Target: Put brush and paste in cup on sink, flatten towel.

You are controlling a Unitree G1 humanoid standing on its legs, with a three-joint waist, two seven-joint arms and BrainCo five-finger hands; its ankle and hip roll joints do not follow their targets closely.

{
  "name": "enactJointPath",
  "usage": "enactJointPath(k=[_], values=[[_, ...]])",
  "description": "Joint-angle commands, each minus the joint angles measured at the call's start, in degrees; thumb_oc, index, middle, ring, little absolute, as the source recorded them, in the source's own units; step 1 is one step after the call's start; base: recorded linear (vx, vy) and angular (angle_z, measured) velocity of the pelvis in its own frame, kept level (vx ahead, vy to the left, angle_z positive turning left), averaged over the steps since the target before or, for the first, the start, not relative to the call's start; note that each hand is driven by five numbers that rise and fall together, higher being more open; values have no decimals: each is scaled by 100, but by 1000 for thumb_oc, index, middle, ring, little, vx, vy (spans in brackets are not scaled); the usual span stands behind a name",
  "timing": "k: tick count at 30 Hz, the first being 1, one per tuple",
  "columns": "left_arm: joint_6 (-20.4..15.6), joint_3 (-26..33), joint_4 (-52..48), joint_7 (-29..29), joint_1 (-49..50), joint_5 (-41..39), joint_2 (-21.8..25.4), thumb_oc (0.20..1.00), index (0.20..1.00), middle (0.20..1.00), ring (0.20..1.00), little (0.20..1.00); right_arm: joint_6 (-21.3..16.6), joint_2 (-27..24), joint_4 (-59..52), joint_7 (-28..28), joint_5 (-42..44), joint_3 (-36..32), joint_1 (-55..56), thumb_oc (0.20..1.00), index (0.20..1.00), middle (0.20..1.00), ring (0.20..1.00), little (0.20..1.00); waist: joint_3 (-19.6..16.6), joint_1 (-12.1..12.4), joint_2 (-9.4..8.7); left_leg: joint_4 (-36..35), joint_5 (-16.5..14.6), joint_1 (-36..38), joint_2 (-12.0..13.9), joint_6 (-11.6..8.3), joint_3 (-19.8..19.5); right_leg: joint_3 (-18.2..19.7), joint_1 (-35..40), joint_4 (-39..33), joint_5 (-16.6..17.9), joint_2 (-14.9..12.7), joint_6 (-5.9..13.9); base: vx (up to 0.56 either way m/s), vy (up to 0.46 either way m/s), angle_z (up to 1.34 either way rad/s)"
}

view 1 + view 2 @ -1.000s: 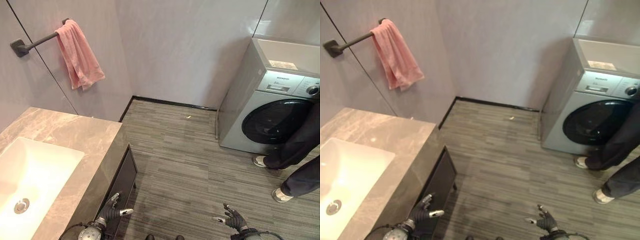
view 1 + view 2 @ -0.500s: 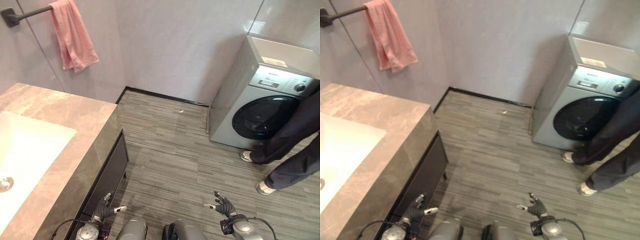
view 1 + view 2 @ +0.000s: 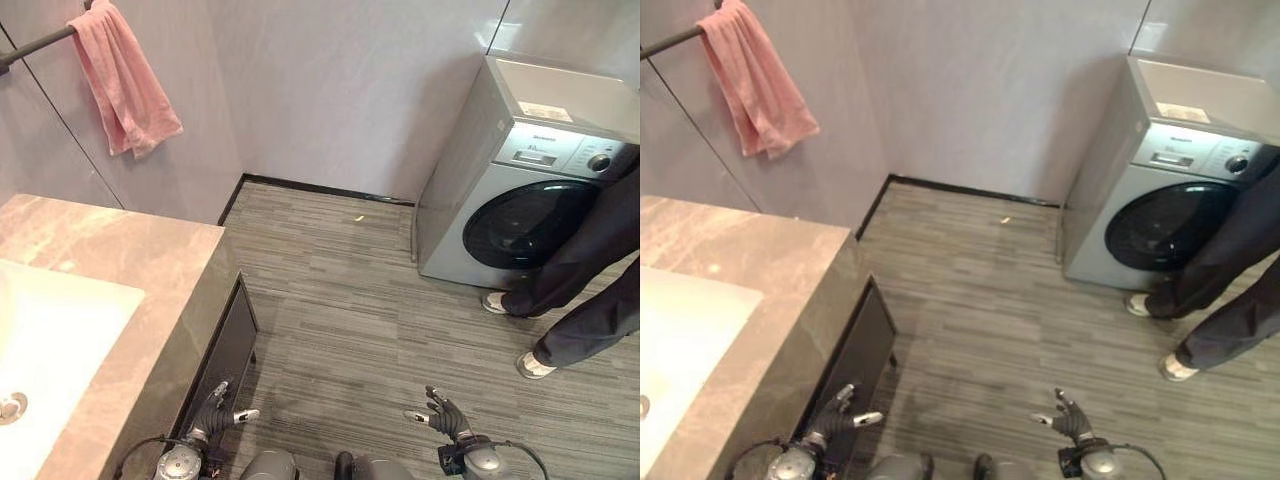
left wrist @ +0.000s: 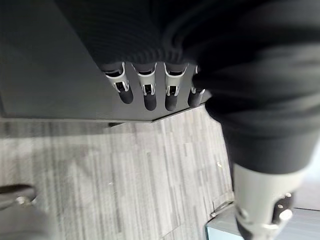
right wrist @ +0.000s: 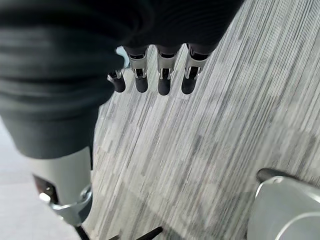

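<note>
A pink towel (image 3: 117,80) hangs bunched over a dark wall bar (image 3: 35,44) at the upper left, above the marble counter (image 3: 150,290). The white sink basin (image 3: 50,350) is set into that counter at the left edge, its drain (image 3: 10,407) showing. My left hand (image 3: 215,418) hangs low beside the dark cabinet front (image 3: 225,350), fingers (image 4: 146,92) relaxed and holding nothing. Down at the lower right, above the floor, my right hand (image 3: 446,415) is open too, its fingers (image 5: 162,75) straight and empty.
A grey washing machine (image 3: 525,190) stands against the wall at the right. A person in dark trousers (image 3: 590,290) and light shoes (image 3: 535,364) stands in front of it. Grey striped floor (image 3: 350,310) stretches between the counter and the machine.
The whole picture has shifted, so the camera has moved; the towel and counter now sit further left. Both hands stay low and open.
</note>
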Motion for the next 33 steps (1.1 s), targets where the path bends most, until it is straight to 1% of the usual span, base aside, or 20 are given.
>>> enactJointPath(k=[1, 2, 3, 5, 11, 12, 15, 16, 17, 18, 20, 23, 24, 25, 26, 27, 28, 30, 31, 33], values=[[-239, 221, -419, 63, 136, 54, 253, 1000, 1000, 1000, 1000, 1000, -229, -258, -368, 16, 144, -45, -34, 1000, 1000, 1000, 1000, 1000, 97, -24, -47, -87, -75, 282, -130, 366, 31, 33, 97, -604, 646, 45, 327, 128, -15, -54], [-247, 236, -359, 68, 132, 57, 250, 1000, 1000, 1000, 1000, 1000, -244, -252, -319, 11, 168, -56, -63, 1000, 1000, 1000, 1000, 1000, 86, -32, -66, -150, -106, 368, -119, 362, 28, -98, 48, -873, 718, 9, 295, 240, -45, -37], [-269, 278, -269, 108, 138, 29, 228, 1000, 1000, 1000, 1000, 1000, -278, -237, -248, -28, 253, -75, -128, 1000, 1000, 1000, 1000, 1000, 113, -80, -93, -260, -169, 612, -41, 332, 20, -271, -205, -1391, 972, 19, 327, 288, -52, -27], [-263, 367, -103, 183, 103, 6, 131, 1000, 1000, 1000, 1000, 1000, -247, -158, -210, -56, 279, -75, -137, 1000, 1000, 1000, 1000, 1000, 102, -198, -41, -384, -205, 1010, 75, 238, -151, -377, -426, -1658, 1233, -16, 445, 347, -31, 5], [-271, 278, 99, 184, -81, -50, 96, 1000, 1000, 1000, 1000, 1000, -270, -230, -305, -35, 274, -88, -85, 1000, 1000, 1000, 1000, 1000, -64, -332, -13, -394, -99, 1076, 257, 66, -465, -387, -210, -1676, 1017, 219, 227, 256, -90, 55], [-281, 275, 197, 187, -87, -72, 84, 1000, 1000, 1000, 1000, 1000, -275, -283, -315, -17, 219, -82, -21, 1000, 1000, 1000, 1000, 1000, -170, -389, 9, -529, 42, 1231, 453, -58, -582, -474, -143, -1616, 844, 290, 129, 280, -137, 41], [-304, 291, 276, 184, -131, -196, 94, 1000, 1000, 1000, 1000, 1000, -312, -399, -375, -34, 204, -187, 137, 1000, 1000, 1000, 1000, 1000, -172, -436, 24, -52, 700, 1030, 651, -257, -701, -572, 102, -1679, 656, 397, -37, 295, -167, 25], [-302, 287, 303, 184, -119, -182, 109, 1000, 1000, 1000, 1000, 1000, -312, -429, -406, -41, 189, -222, 187, 1000, 1000, 1000, 1000, 1000, -169, -427, 23, 106, 1076, 936, 700, -327, -726, -602, 245, -1821, 624, 459, -91, 154, -93, 42], [-302, 285, 304, 185, -119, -182, 109, 1000, 1000, 1000, 1000, 1000, -311, -429, -409, -41, 189, -224, 191, 1000, 1000, 1000, 1000, 1000, -169, -433, 24, 104, 1081, 936, 701, -331, -736, -609, 255, -1837, 632, 459, -93, 161, -154, 27], [-285, 285, 268, 231, -178, -314, 153, 1000, 1000, 1000, 1000, 1000, -327, -508, -475, -87, 233, -303, 225, 1000, 1000, 1000, 1000, 1000, -55, -387, -85, 745, 1508, 395, 633, -341, -708, -597, 461, -2011, 625, 452, -186, 140, -149, 15], [-323, 266, 248, 225, -240, -348, 187, 1000, 1000, 1000, 1000, 1000, -316, -578, -484, -104, 160, -318, 241, 1000, 1000, 1000, 1000, 1000, 71, -290, -212, 615, 1267, -91, 471, -300, -468, -635, 749, -2259, 594, 334, -169, 196, -133, 17], [-368, 267, 281, 222, -275, -349, 248, 1000, 1000, 1000, 1000, 1000, -338, -666, -514, -125, 126, -420, 266, 1000, 1000, 1000, 1000, 1000, 170, -158, -317, 65, 989, -1099, 421, -304, 305, -749, 1174, -2493, 475, 258, -131, 199, -35, 39], [-370, 265, 283, 223, -274, -348, 249, 1000, 1000, 1000, 1000, 1000, -337, -664, -516, -125, 125, -421, 270, 1000, 1000, 1000, 1000, 1000, 178, -139, -328, 60, 972, -1072, 420, -299, 327, -729, 1194, -2496, 462, 251, -126, 281, 18, 40], [-386, 297, 259, 216, -242, -327, 299, 1000, 1000, 1000, 1000, 1000, -350, -653, -561, -129, 65, -381, 282, 1000, 1000, 1000, 1000, 1000, 163, -7, -325, -411, 1213, -1263, 399, -370, 386, -661, 1402, -2555, 371, 353, -103, 190, 17, -3], [-385, 297, 257, 217, -238, -326, 301, 1000, 1000, 1000, 1000, 1000, -350, -651, -562, -129, 64, -380, 285, 1000, 1000, 1000, 1000, 1000, 171, 0, -339, -447, 1227, -1231, 390, -369, 399, -652, 1416, -2558, 368, 340, -101, 303, 44, -38], [-399, 330, 273, 239, -222, -284, 317, 1000, 1000, 1000, 1000, 1000, -358, -646, -567, -110, 27, -360, 289, 1000, 1000, 1000, 1000, 1000, 127, 47, -285, -848, 1599, -1347, 460, -451, 439, -620, 1573, -2619, 312, 456, -88, 358, 99, -47], [-417, 395, 256, 218, -153, -246, 357, 1000, 1000, 1000, 1000, 1000, -364, -653, -683, -62, -27, -343, 335, 1000, 1000, 1000, 1000, 1000, 106, 128, -264, -1434, 2035, -1370, 590, -517, 702, -532, 1896, -2721, 226, 547, -83, 474, 145, -24], [-405, 451, 218, 213, -97, -208, 375, 1000, 1000, 1000, 1000, 1000, -351, -635, -780, -29, -39, -354, 362, 1000, 1000, 1000, 1000, 1000, 34, 180, -255, -1639, 2215, -1363, 709, -516, 1083, -516, 2099, -2712, 94, 586, -56, 411, 153, -11], [-396, 488, 162, 200, -27, -197, 397, 1000, 1000, 1000, 1000, 1000, -337, -595, -859, 6, -49, -373, 386, 1000, 1000, 1000, 1000, 1000, -62, 210, -306, -1643, 2057, -1235, 724, -427, 1071, -490, 2172, -2647, -12, 530, 37, 347, 141, -26], [-394, 493, 150, 197, -30, -174, 427, 1000, 1000, 1000, 1000, 1000, -330, -499, -881, 25, -86, -382, 457, 1000, 1000, 1000, 1000, 1000, -141, 172, -405, -1527, 2011, -1205, 636, -340, 968, -530, 2213, -2557, -64, 367, 104, 293, 152, -34]])
